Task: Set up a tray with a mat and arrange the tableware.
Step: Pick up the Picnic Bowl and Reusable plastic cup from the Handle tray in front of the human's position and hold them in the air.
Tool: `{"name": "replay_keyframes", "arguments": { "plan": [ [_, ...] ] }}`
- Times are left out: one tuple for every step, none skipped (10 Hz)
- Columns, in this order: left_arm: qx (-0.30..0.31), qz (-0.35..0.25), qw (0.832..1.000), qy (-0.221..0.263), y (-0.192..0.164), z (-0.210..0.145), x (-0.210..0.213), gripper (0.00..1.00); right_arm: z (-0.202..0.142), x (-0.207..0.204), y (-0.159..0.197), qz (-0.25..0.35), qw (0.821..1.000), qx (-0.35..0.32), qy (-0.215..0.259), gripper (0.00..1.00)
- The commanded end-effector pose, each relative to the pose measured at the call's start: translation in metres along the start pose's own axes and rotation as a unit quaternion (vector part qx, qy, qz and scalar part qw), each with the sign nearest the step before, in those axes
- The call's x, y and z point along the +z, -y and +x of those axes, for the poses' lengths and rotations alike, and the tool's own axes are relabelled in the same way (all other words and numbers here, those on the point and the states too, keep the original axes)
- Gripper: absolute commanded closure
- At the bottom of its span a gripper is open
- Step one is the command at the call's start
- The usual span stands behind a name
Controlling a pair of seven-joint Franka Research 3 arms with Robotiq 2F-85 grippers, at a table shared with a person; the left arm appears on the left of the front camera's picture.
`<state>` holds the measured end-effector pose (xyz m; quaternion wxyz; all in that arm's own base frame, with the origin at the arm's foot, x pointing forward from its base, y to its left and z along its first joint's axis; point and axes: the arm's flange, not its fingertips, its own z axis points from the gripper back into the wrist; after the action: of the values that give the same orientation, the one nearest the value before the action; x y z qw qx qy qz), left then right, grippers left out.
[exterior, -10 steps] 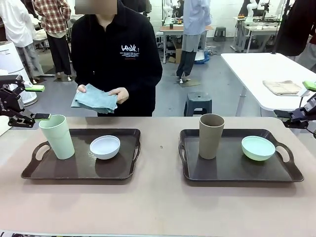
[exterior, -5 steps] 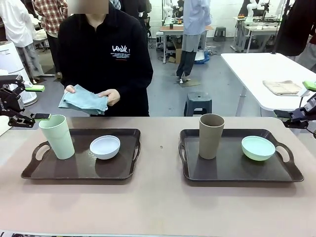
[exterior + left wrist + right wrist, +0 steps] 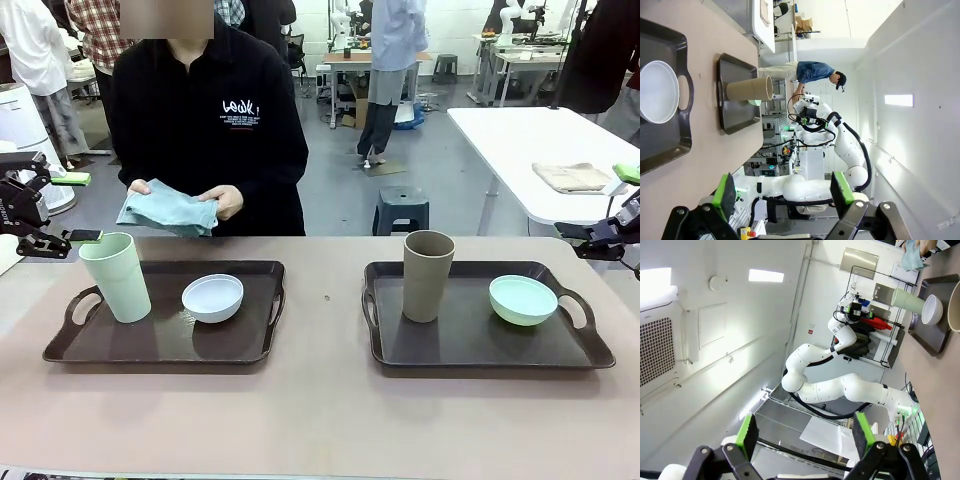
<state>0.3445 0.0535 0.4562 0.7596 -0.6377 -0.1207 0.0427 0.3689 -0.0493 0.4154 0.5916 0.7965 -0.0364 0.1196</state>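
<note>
Two dark trays lie on the tan table. On the left tray (image 3: 165, 345) stand a pale green cup (image 3: 115, 277) and a white bowl (image 3: 212, 297). The right tray (image 3: 480, 340) carries a tan-brown cup (image 3: 428, 275) and a mint green bowl (image 3: 523, 300). Across the table a person holds a folded teal mat (image 3: 165, 210) in both hands. My left gripper (image 3: 78, 208) hovers open at the table's left edge, just behind the green cup. My right gripper (image 3: 600, 202) hangs open off the right end. Both wrist views show open, empty jaws: left gripper (image 3: 782, 190), right gripper (image 3: 805, 435).
A bare strip of table (image 3: 325, 320) separates the trays, and the near edge is free. Behind on the right is a white table (image 3: 520, 130) with a beige folded cloth (image 3: 570, 177). A grey stool (image 3: 402, 210) and several people are farther back.
The person has shifted a little to the left with the teal mat. Both arms, trays and tableware have stayed put.
</note>
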Motion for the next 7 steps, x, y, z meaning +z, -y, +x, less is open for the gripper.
{"name": "replay_keyframes", "arguments": {
  "plan": [
    [-0.009, -0.006, 1.0, 0.01, 0.002, 0.001, -0.001, 0.0, 0.0, 0.001, -0.001, 0.007, 1.0, 0.002, 0.0, 0.0],
    [-0.009, -0.006, 1.0, 0.01, 0.002, 0.001, -0.001, 0.0, 0.0, 0.0, 0.0, 0.0, 1.0, 0.0, 0.0, 0.0],
    [0.0, 0.0, 1.0, 0.0, 0.0, 0.0, 0.0, 0.0, 0.008, -0.014, -0.014, -0.042, 0.999, 0.03, -0.012, 0.0],
    [-0.105, 0.021, 0.994, -0.021, 0.017, 0.016, 0.009, 0.0, 0.02, -0.047, -0.035, -0.104, 0.993, 0.047, -0.034, 0.0],
    [-0.192, 0.051, 0.98, -0.019, 0.04, 0.033, 0.021, 0.0, 0.034, -0.097, -0.063, -0.177, 0.98, 0.079, -0.039, 0.0],
    [-0.248, 0.105, 0.963, 0.021, 0.055, 0.046, 0.032, 0.0, 0.043, -0.143, -0.08, -0.226, 0.968, 0.092, -0.049, 0.0],
    [-0.342, 0.175, 0.92, 0.074, 0.067, 0.057, 0.041, 0.0, 0.05, -0.19, -0.09, -0.247, 0.962, 0.085, -0.075, 0.0]
  ]
}}
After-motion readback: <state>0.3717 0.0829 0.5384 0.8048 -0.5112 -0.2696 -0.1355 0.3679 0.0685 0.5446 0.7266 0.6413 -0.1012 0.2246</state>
